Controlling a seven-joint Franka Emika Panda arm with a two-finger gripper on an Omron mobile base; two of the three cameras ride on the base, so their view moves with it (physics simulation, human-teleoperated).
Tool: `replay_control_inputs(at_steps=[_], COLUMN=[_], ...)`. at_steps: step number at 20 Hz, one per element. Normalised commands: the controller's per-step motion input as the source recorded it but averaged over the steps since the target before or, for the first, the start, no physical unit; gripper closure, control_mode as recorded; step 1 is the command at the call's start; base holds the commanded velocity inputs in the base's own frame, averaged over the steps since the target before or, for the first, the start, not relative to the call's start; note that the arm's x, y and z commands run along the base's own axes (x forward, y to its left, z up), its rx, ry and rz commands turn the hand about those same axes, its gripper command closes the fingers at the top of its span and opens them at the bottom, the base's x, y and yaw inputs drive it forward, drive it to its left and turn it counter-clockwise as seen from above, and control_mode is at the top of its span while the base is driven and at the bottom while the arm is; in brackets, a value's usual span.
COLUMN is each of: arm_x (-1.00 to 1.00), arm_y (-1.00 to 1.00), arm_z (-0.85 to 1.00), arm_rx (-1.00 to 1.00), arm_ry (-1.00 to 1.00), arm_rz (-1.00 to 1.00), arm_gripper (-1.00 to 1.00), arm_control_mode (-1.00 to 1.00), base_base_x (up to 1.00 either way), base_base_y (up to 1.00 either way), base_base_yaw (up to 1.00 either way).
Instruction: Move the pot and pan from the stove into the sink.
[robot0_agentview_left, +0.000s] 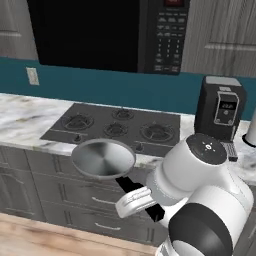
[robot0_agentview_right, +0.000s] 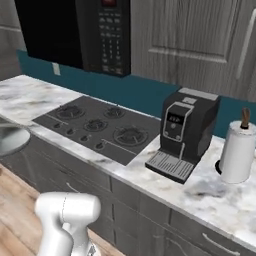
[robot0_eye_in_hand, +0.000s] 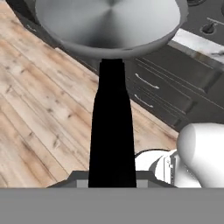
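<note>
Hand view shows the pan (robot0_eye_in_hand: 107, 26) from behind its long black handle (robot0_eye_in_hand: 111, 131). The handle runs straight away from the camera, from the bottom of the picture up to the round grey bowl, so the long axis of the pan lies along the gripper's own direction and the bowl points away from the hand. The bowl is nearly level, with the open side up. Below it are the wooden floor (robot0_eye_in_hand: 39, 118) and the grey cabinet drawers (robot0_eye_in_hand: 162, 92).

In the left base view the pan (robot0_agentview_left: 103, 158) is in the air in front of the counter edge, just before the stove (robot0_agentview_left: 117, 127) and no longer resting on it. Its handle (robot0_agentview_left: 134, 190) goes down and to the right into the gripper (robot0_agentview_left: 137, 199). The fingers are narrow and they are closed on this handle, near its end; the fingertips themselves are hidden by the handle and the hand.

In the right base view part of the pan (robot0_agentview_right: 11, 138) is seen at the left edge, beside the front of the stove (robot0_agentview_right: 97, 127), above the floor.
</note>
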Motion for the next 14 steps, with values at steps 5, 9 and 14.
replay_control_inputs(at_steps=[5, 9, 14], arm_x=[0.00, 0.00, 0.00], arm_y=[0.00, 0.00, 0.00], arm_z=[0.00, 0.00, 0.00], arm_rx=[0.00, 0.00, 0.00], arm_ry=[0.00, 0.00, 0.00], arm_rz=[0.00, 0.00, 0.00], arm_gripper=[1.00, 1.00, 1.00], arm_control_mode=[1.00, 1.00, 1.00], base_base_x=[-0.15, -0.16, -0.17], base_base_y=[-0.01, -0.03, -0.06], base_base_yaw=[0.48, 0.48, 0.47])
